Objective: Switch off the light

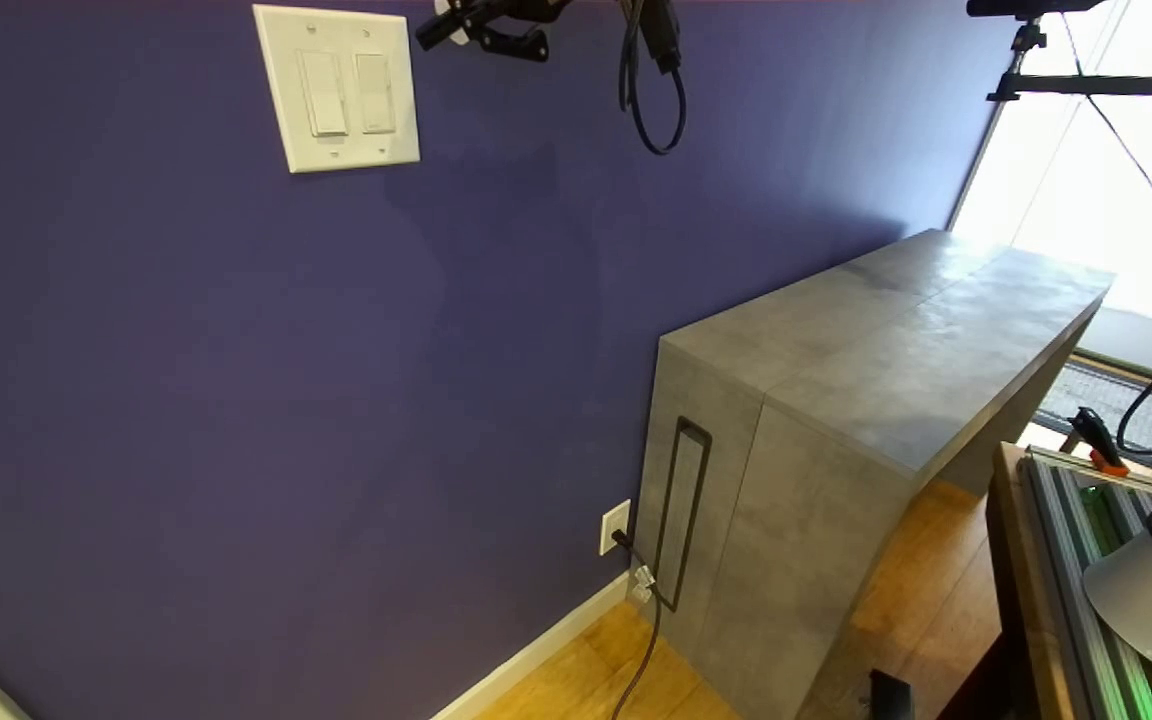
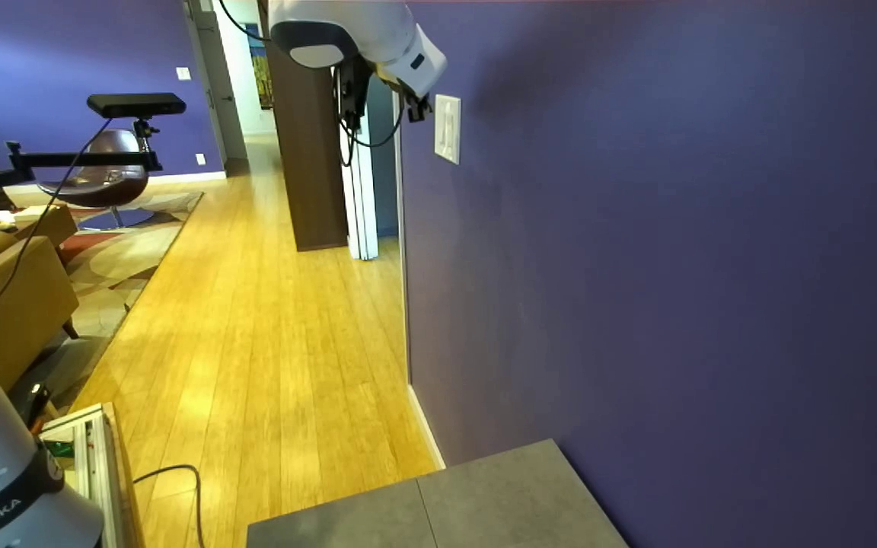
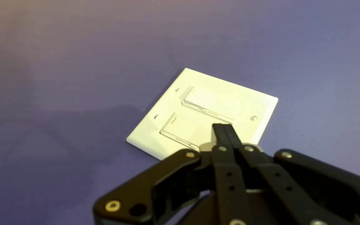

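Two tall rocker paddles [image 1: 324,95] stand side by side on a white switch plate [image 1: 350,95], fixed to a purple wall [image 1: 236,400]. We find the black pincer [image 3: 223,127] pressed together, pinching nothing we can see. In the wrist view, the plate lies just beyond its tips, mostly up and to the left, the paddles' long axes slanting down rightward; whether anything touches, we cannot tell. We judge that the next move calls for a push wallward. The arm's base [image 2: 8,457] reads "A EMIKA", cut off at left.
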You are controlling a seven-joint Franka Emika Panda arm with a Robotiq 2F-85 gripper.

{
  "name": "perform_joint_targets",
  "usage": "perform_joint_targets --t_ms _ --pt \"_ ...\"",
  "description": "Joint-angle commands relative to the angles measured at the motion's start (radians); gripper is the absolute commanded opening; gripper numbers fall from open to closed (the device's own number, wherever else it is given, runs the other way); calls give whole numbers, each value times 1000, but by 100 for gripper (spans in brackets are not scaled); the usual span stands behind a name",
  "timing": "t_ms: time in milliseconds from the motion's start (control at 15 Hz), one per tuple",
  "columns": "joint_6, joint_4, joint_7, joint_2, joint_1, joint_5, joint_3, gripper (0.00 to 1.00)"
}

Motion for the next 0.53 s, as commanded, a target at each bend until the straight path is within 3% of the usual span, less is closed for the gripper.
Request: perform_joint_targets --t_ms 0,467 --pt "-84 55 -97 44 -14 132 -13 0" --pt "-171 98 -260 100 -53 299 -30 0"
